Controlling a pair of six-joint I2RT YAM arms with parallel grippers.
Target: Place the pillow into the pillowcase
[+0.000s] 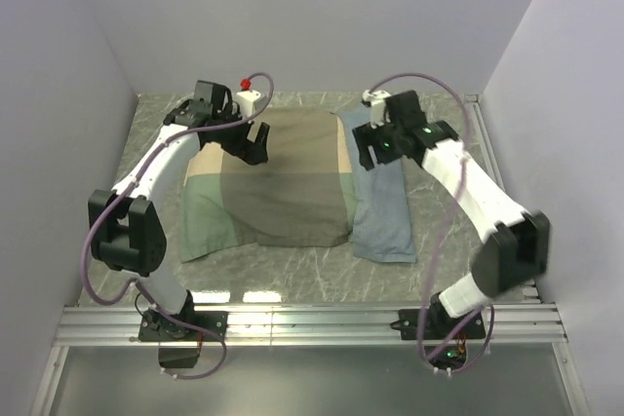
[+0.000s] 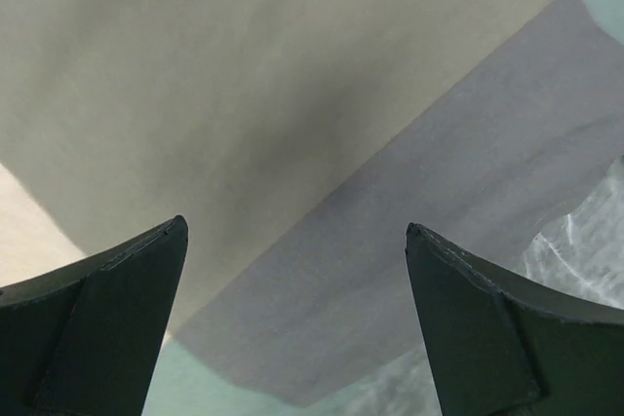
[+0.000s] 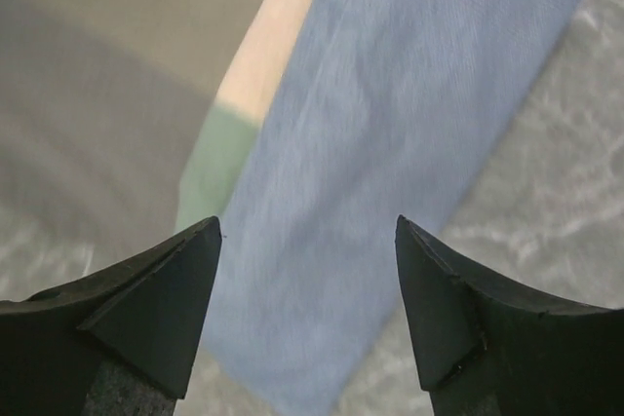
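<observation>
The pillowcase [image 1: 292, 182] lies flat and bulging in the middle of the table, its beige, brown and green blocks up, with a blue-grey flap [image 1: 382, 211] along its right side. No pillow shows in any view. My left gripper [image 1: 255, 148] is open and empty, hovering over the case's far left part; in the left wrist view [image 2: 294, 224] brown and grey fabric [image 2: 244, 65] lies below it. My right gripper [image 1: 369, 155] is open and empty above the far right end; in the right wrist view [image 3: 308, 220] the blue-grey flap [image 3: 390, 94] lies under the jaws.
A small white block with a red knob [image 1: 250, 96] is mounted on the left gripper. Walls close in on the left, back and right. An aluminium rail [image 1: 312, 323] runs along the near edge. Marbled tabletop [image 1: 439, 172] shows around the case.
</observation>
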